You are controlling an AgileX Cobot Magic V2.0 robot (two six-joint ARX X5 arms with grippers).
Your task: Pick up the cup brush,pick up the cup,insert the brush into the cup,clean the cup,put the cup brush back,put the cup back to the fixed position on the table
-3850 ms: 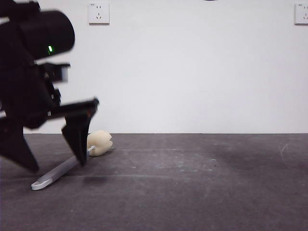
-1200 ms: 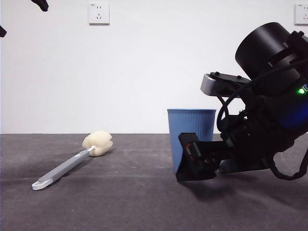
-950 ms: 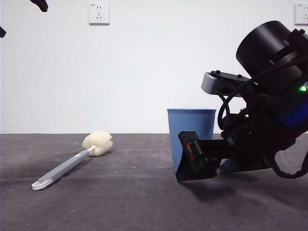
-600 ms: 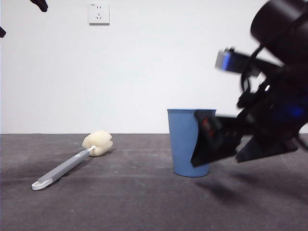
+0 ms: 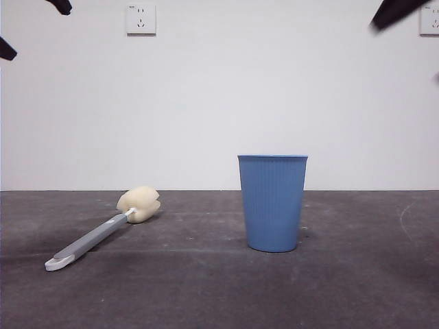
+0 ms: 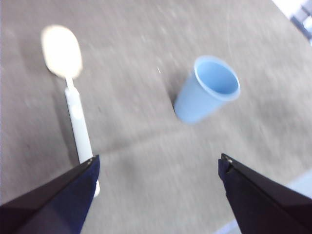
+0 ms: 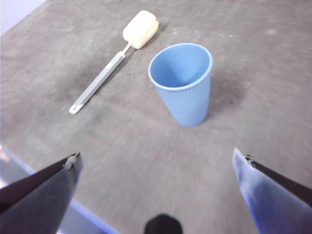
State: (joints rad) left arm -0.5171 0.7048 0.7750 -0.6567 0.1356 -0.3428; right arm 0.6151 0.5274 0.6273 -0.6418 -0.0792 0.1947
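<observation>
The blue ribbed cup (image 5: pixel 272 202) stands upright on the dark grey table (image 5: pixel 206 288), right of centre; it also shows as the cup (image 6: pixel 207 89) and the cup (image 7: pixel 183 82), empty inside. The cup brush (image 5: pixel 103 229) lies flat to its left, cream sponge head toward the wall, white looped end nearest the camera; the brush (image 6: pixel 70 87) and the brush (image 7: pixel 114 58) show in both wrist views. My left gripper (image 6: pixel 158 163) hangs open high above the table, holding nothing. My right gripper (image 7: pixel 158 158) is open too, raised well above the cup. In the front view only black tips show at the top corners.
A white wall with two sockets (image 5: pixel 140 18) backs the table. The table's near edge (image 7: pixel 29 175) shows below the right gripper.
The right arm let go of the cup, leaving it standing, and rose up and out to the top right corner. The left arm left the brush lying earlier and stays raised.
</observation>
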